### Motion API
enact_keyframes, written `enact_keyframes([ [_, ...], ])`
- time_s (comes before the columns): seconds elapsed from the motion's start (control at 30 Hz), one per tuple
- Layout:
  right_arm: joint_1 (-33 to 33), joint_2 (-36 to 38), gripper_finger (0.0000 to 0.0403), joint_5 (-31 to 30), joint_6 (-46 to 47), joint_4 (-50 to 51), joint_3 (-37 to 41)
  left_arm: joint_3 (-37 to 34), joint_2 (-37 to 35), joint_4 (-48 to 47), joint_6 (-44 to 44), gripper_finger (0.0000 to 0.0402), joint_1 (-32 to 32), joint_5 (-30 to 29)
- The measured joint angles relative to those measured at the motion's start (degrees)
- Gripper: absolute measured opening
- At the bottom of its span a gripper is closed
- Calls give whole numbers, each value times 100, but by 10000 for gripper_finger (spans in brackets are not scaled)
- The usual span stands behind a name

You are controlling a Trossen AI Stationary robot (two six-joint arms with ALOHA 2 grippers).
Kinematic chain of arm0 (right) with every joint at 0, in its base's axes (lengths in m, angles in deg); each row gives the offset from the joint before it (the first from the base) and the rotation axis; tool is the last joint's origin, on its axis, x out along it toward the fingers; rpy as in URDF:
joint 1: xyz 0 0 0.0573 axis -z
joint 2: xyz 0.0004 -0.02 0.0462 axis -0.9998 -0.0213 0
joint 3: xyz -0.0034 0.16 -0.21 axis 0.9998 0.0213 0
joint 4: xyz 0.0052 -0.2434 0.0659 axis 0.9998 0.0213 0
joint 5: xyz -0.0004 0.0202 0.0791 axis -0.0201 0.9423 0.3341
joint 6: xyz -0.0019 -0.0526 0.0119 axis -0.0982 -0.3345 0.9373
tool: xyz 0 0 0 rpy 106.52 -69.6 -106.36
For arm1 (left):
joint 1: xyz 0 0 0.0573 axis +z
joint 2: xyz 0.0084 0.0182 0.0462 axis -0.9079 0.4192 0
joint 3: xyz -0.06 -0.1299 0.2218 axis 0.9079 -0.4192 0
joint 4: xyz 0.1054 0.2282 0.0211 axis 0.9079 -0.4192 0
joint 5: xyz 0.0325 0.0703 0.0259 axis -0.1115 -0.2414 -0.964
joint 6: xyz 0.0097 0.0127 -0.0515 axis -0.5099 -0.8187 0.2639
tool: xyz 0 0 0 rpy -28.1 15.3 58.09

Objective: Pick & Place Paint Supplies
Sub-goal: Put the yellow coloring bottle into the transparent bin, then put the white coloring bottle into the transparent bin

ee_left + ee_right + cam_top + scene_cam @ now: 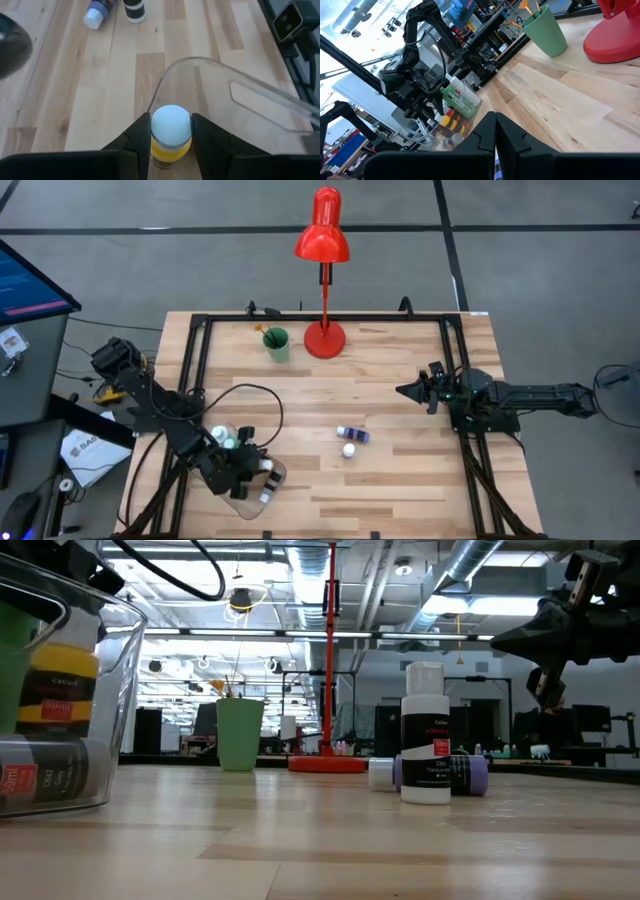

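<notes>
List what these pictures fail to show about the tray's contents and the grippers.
- Clear tray, high view: the left gripper covers most bottles; count unknown.
- Yellow bottle, left wrist view: lower body cut off by the edge.
- Right gripper: nothing hidden; fingers shut, empty.

You are seeing a white-capped bottle (425, 733) standing upright mid-table, a purple bottle (462, 773) lying behind it, the clear tray (112, 690) holding bottles at left, the green cup (239, 734) beyond.

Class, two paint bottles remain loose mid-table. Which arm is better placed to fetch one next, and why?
Probably the right. Its gripper is shut and empty, near the standing bottle and the lying one. The left gripper is busy, holding a yellow bottle over the clear tray.
</notes>
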Motion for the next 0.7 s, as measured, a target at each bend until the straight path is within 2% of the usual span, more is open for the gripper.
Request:
enact_keyframes([
  [0.33,-1,0,0,1,0,-2,-1,-1,0,100,22,126,0,-2],
  [0.7,-2,-1,0,0,0,-2,-1,-1,0,158,3,164,0,-3],
])
